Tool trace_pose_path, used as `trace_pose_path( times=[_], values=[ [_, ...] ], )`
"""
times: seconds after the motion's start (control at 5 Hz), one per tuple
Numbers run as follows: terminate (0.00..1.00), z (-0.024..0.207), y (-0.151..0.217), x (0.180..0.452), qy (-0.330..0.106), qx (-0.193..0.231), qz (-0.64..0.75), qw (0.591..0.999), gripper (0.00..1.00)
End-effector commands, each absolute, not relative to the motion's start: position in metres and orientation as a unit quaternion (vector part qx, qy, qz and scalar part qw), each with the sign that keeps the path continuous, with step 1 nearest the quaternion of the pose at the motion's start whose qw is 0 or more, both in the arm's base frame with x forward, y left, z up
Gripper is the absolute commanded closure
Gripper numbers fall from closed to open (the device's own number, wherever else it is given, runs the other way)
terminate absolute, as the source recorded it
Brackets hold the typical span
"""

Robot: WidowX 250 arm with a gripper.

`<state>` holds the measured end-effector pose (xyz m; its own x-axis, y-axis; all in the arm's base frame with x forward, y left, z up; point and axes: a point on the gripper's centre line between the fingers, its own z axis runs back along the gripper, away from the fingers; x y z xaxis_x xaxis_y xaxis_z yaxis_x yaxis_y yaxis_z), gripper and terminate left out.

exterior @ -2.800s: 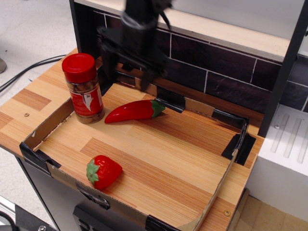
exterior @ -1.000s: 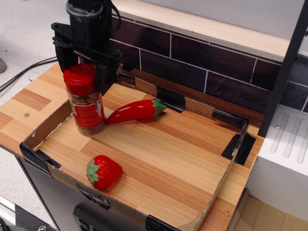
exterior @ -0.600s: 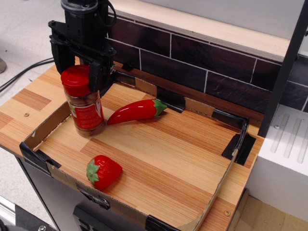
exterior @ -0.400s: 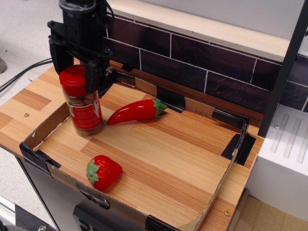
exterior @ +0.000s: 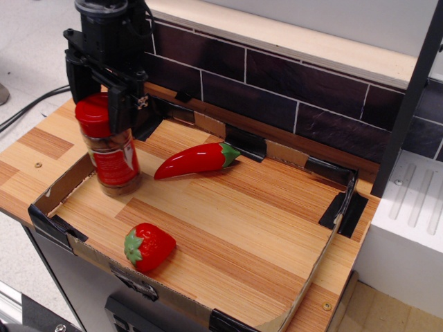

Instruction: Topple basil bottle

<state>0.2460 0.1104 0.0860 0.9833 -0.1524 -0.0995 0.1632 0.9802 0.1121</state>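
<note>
The basil bottle point(exterior: 113, 160), a clear jar with a red lid and a red-and-white label, stands at the left end of the wooden tray point(exterior: 242, 221). It leans with its top toward the left. My black gripper point(exterior: 97, 111) is over its top, and its jaws stand open on either side of the red lid. The right finger point(exterior: 122, 111) lies against the lid's right side and hides part of it. The bottle's base rests on the tray by the left cardboard wall.
A red chili pepper point(exterior: 194, 160) lies just right of the bottle. A toy strawberry point(exterior: 147, 246) sits near the front edge. Low cardboard walls point(exterior: 66, 183) ring the tray. A dark tiled wall point(exterior: 291, 90) stands behind, and a white block point(exterior: 408, 228) at the right.
My gripper came from the back middle to the bottle's lid, then kept moving left. The bottle's top has gone left with it and the bottle now leans left.
</note>
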Motion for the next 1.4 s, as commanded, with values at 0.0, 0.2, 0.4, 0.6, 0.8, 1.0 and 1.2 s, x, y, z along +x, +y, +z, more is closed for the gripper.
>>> trace_pose_path(
  times=[0.0,0.2,0.4,0.6,0.8,1.0,1.2],
  values=[
    [0.0,0.122,0.109,0.259,0.009,0.066,-0.046,0.997,1.0],
    [0.0,0.134,0.093,0.259,-0.013,0.065,-0.027,0.997,1.0],
    [0.0,0.144,0.063,0.257,-0.06,0.069,-0.001,0.996,1.0],
    [0.0,0.155,0.034,0.255,-0.04,0.044,-0.011,0.998,1.0],
    [0.0,0.155,0.002,0.253,0.018,0.029,-0.023,0.999,1.0],
    [0.0,0.143,-0.033,0.248,0.066,0.022,-0.03,0.997,1.0],
    [0.0,0.13,-0.054,0.242,0.143,0.011,-0.02,0.99,1.0]
  ],
)
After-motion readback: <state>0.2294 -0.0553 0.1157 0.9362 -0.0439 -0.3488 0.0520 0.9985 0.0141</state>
